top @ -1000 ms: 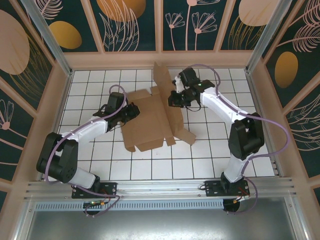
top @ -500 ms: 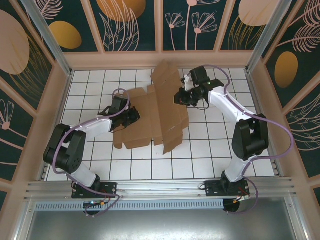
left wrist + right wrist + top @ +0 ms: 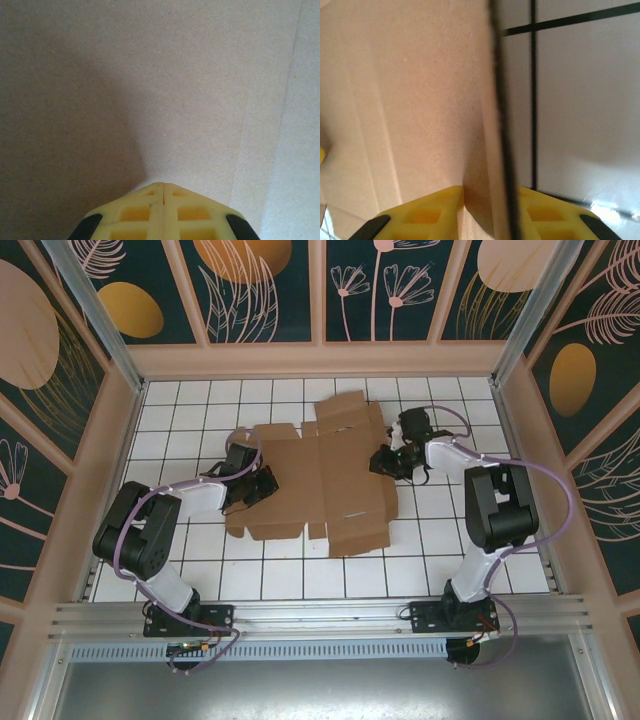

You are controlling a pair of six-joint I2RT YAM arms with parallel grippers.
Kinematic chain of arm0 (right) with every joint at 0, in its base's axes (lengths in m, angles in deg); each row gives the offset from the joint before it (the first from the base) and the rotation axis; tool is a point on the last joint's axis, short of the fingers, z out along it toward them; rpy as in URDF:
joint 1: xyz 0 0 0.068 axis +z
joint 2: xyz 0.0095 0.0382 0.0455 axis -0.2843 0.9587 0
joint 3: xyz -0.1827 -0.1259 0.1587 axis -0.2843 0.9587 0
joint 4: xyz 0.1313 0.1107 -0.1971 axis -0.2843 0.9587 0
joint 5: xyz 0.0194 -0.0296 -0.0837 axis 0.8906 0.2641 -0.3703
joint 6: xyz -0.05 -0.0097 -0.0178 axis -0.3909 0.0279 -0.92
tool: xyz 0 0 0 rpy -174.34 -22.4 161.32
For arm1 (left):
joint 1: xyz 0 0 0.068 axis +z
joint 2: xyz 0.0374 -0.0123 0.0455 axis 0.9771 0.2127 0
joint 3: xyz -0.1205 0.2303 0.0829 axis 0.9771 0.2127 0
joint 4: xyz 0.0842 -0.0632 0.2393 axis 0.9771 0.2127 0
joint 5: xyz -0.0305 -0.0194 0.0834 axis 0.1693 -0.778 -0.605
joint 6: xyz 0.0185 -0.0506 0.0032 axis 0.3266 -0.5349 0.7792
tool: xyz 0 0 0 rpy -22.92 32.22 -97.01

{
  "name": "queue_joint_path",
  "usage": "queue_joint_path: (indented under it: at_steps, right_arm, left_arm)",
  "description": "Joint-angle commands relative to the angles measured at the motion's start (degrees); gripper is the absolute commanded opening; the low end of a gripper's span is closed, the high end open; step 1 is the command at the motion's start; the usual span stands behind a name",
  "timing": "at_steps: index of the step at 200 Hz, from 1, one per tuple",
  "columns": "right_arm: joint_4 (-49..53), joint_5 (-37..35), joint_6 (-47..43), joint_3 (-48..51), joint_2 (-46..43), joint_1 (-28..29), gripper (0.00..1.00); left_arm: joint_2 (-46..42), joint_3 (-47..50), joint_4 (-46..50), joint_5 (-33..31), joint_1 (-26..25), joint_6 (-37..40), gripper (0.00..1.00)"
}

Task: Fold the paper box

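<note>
Left pincer (image 3: pixel 162 189) is clenched, its yellow tips meeting at a thin seam with nothing between them, pointed at the plain face of the paper box (image 3: pixel 175 90). From above, this pincer (image 3: pixel 262 483) sits over the sheet's left wing. Right pincer (image 3: pixel 490 192) is released: its jaws stand apart wider than the sheet is thick, loosely straddling the box's right edge (image 3: pixel 410 100), with white tile of the worktop (image 3: pixel 580 100) beyond.

Seen from overhead, the paper box (image 3: pixel 330 480) lies opened out and flat around the middle of the worktop (image 3: pixel 420 540), a little nearer the far edge. Its tall right panel runs lengthwise from far edge toward near edge, slightly skewed. A lower wing reaches toward the left edge and ends in notched flaps on its near side.

Overhead, the right pincer (image 3: pixel 384 462) has its fingertips lost under its dark wrist. The left wrist view cuts the sheet off on every side, and the right one is blurred up close.
</note>
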Motion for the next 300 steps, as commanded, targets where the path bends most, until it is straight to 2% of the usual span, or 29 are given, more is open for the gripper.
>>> queue_joint_path:
  at_steps: [1,34,71,95,120,125,131,208,227,260,273,300]
  right_arm:
    - [-5.82,0.81,0.14,2.96,0.55,-2.41,0.28]
    - [-9.84,4.19,0.65,7.57,-0.62,-7.15,0.29]
    - [-8.68,4.16,0.23,6.92,1.14,-7.58,0.3]
    - [-7.85,2.14,-0.23,6.51,0.72,-7.7,0.38]
    - [-8.22,2.1,0.44,6.44,0.06,-8.69,0.42]
    - [-8.43,2.06,0.77,6.59,-0.15,-9.04,0.5]
    - [-8.7,2.13,0.99,6.68,-0.29,-9.33,0.53]
    - [-9.72,1.28,1.15,7.64,-2.65,-12.06,0.54]
    - [-10.2,1.66,1.27,8.1,-2.76,-12.02,0.48]
    - [-8.68,0.5,0.26,6.52,-0.53,-10.46,0.3]
    - [-6.48,-4.13,-0.92,4.94,-0.01,-8.66,0.2]
    - [-0.26,-19.32,-4.17,0.26,0.64,-3.1,0.12]
  left_arm:
    - [0.38,-0.03,0.4,-1.25,0.3,0.62,0.01]
    - [-0.01,-0.2,1.01,-1.96,0.29,1.42,0.0]
    - [0.43,-0.55,0.99,-2.1,0.29,1.69,0.0]
    - [0.78,-0.64,0.88,-1.94,0.29,1.75,0.0]
    - [0.99,-0.75,0.91,-2.1,0.33,2.01,0.0]
    - [1.08,-0.83,1.03,-2.18,0.33,2.12,0.0]
    - [1.11,-0.9,1.15,-2.25,0.29,2.21,0.0]
    - [2.62,-1.59,2.57,-3.15,0.29,2.91,0.0]
    - [2.61,-1.6,2.57,-3.24,0.29,2.96,0.0]
    - [2.62,-1.69,2.31,-2.74,0.28,3.18,0.0]
    - [2.63,-1.63,2.15,-2.49,0.29,3.16,0.0]
    - [2.54,-1.73,1.25,-0.59,0.29,2.83,0.0]
